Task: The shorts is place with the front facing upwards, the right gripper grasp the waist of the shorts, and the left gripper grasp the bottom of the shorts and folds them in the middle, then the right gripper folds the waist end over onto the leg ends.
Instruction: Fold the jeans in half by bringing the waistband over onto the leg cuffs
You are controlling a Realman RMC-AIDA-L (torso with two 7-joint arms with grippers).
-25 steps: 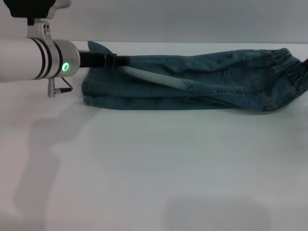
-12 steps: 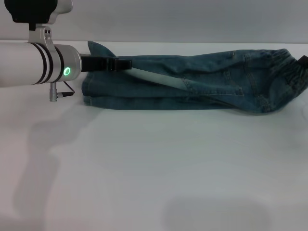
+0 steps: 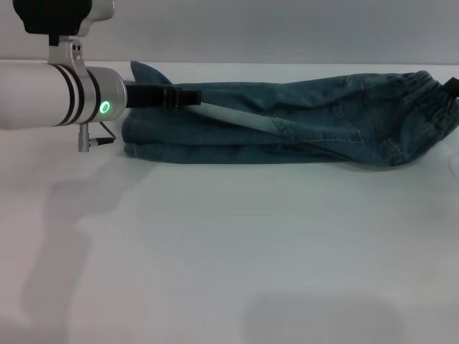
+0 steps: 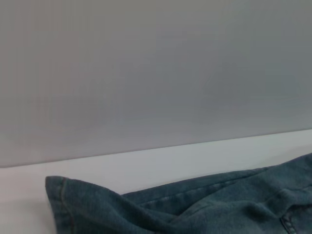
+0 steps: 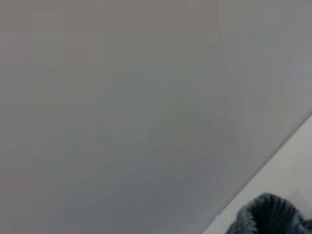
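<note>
My left end effector (image 3: 188,97) has slid further right along the shorts (image 3: 301,125) than a second ago, its black fingers lying over the far edge near the leg ends (image 3: 136,115); I cannot tell whether it is closed on the denim. My right end effector (image 3: 452,84) is only a dark sliver at the frame's edge beside the waist (image 3: 427,97), showing slightly more than before, its state unclear too. The shorts lie folded lengthwise across the far part of the white table (image 3: 229,251), hems to my left, waistband to my right, with a pale patch (image 3: 233,116) showing
</note>
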